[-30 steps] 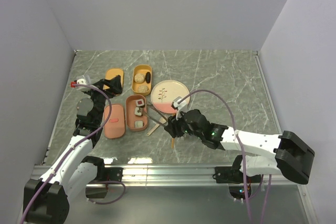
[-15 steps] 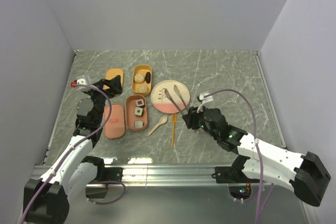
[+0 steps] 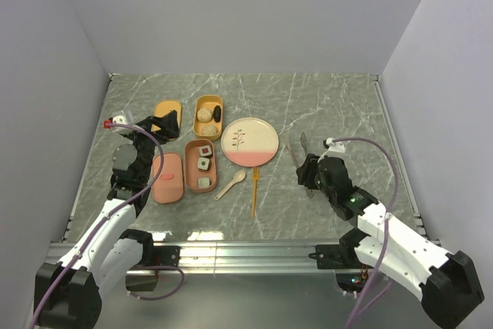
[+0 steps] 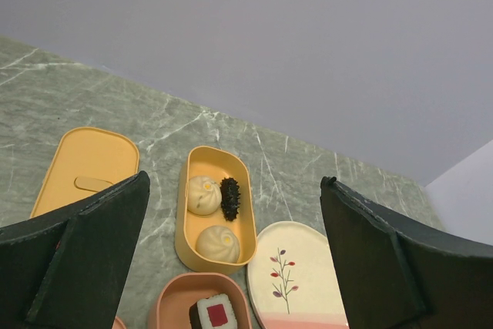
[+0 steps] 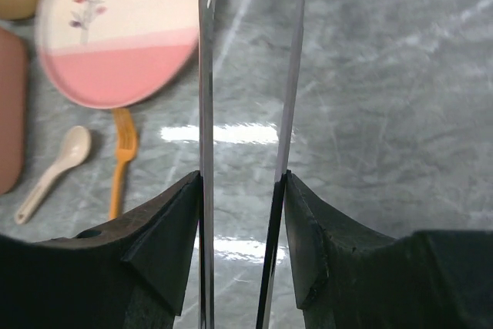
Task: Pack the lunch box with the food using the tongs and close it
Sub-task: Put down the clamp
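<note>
Grey marble table (image 3: 331, 105) — tongs (image 5: 205, 75) in hand.
My right gripper (image 5: 240, 190) pinches the tongs right of the plate (image 3: 250, 142); left gripper (image 4: 235, 190) spread wide; food (image 3: 205, 115) lies in the lunch-box trays (image 3: 208, 99).

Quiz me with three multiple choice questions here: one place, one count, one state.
1. Where are the thin grey metal tongs? A. in a tray B. in the right claw, right of the round cream-and-pink plate C. under the spoon
2. Round beige balls in the yellow oval tray? A. two B. one C. four
3. The plate is: A. full B. overturned C. bare
B, claw grips both tong arms; A, two sit beside a dark brown piece; C, nothing on it.
</note>
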`<act>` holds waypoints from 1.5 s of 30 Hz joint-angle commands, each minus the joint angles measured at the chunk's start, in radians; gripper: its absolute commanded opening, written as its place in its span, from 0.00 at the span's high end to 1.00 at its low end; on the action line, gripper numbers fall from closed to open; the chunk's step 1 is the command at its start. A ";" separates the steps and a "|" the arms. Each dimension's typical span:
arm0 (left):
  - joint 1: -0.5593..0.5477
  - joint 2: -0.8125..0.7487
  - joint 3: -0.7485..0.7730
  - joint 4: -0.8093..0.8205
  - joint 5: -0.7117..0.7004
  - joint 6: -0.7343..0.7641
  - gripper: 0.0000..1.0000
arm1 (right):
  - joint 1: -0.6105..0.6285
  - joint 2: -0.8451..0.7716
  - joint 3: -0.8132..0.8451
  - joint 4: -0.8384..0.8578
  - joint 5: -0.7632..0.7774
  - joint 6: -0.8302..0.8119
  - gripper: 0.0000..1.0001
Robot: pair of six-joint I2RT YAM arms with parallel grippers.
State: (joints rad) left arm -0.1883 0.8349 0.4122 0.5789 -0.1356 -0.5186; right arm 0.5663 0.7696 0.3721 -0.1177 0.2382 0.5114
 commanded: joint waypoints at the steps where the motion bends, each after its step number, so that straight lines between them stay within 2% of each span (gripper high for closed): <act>1: 0.006 -0.010 -0.009 0.041 0.008 -0.011 0.01 | -0.042 0.045 0.005 -0.004 -0.036 0.041 0.46; 7: 0.007 -0.007 -0.006 0.039 0.005 -0.011 0.01 | -0.138 0.074 -0.007 0.015 -0.112 0.042 0.45; 21: 0.009 -0.007 -0.004 0.038 -0.002 -0.006 0.01 | -0.224 0.394 0.159 0.023 -0.206 -0.014 0.44; 34: 0.013 -0.002 -0.003 0.038 -0.009 -0.004 0.01 | -0.258 0.687 0.387 -0.014 -0.226 -0.080 0.43; 41: 0.016 0.004 -0.004 0.039 -0.007 -0.004 0.01 | -0.261 0.775 0.453 -0.019 -0.221 -0.096 0.41; 45: 0.016 0.003 -0.004 0.038 -0.006 -0.004 0.01 | -0.261 0.793 0.462 -0.020 -0.203 -0.096 0.36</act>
State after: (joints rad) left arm -0.1772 0.8356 0.4122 0.5785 -0.1379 -0.5182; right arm 0.3130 1.5608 0.7898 -0.1440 0.0151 0.4282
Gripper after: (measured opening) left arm 0.994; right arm 0.628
